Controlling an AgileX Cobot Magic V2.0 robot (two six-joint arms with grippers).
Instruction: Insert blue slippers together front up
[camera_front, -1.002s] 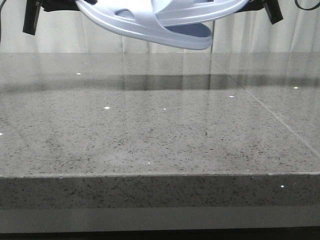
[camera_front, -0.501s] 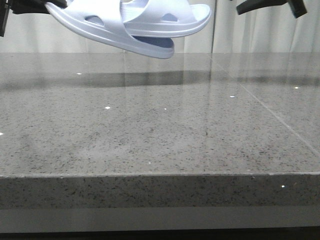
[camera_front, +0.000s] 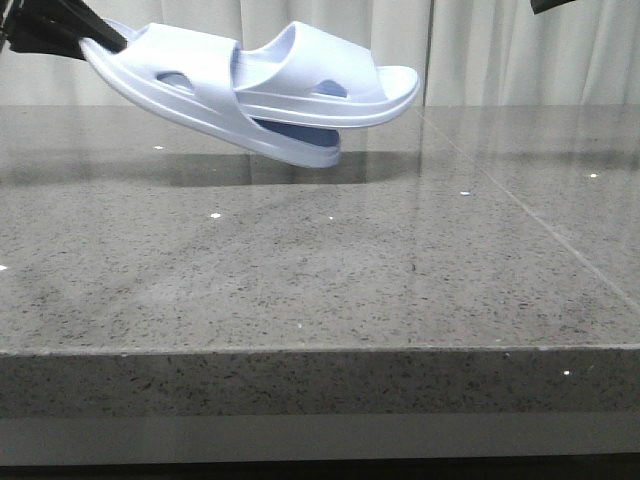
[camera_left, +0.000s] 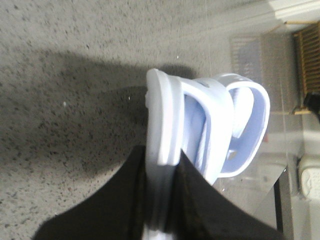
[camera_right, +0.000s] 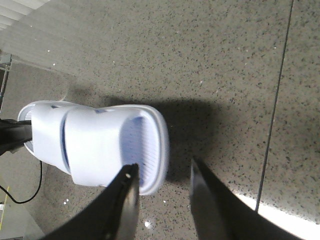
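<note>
Lavender-blue foam, the blue slippers (camera_front: 265, 90) are nested one through the other's strap and hang in the air above the grey speckled counter (camera_front: 300, 270), toward ten o'clock of the front view, their shadow below them. At nine o'clock of the pair, the left claw (camera_left: 161, 172) is clamped on the toe edge of a sole. Above them, the right claw (camera_right: 161, 182) gapes wide, gripping nothing.
</note>
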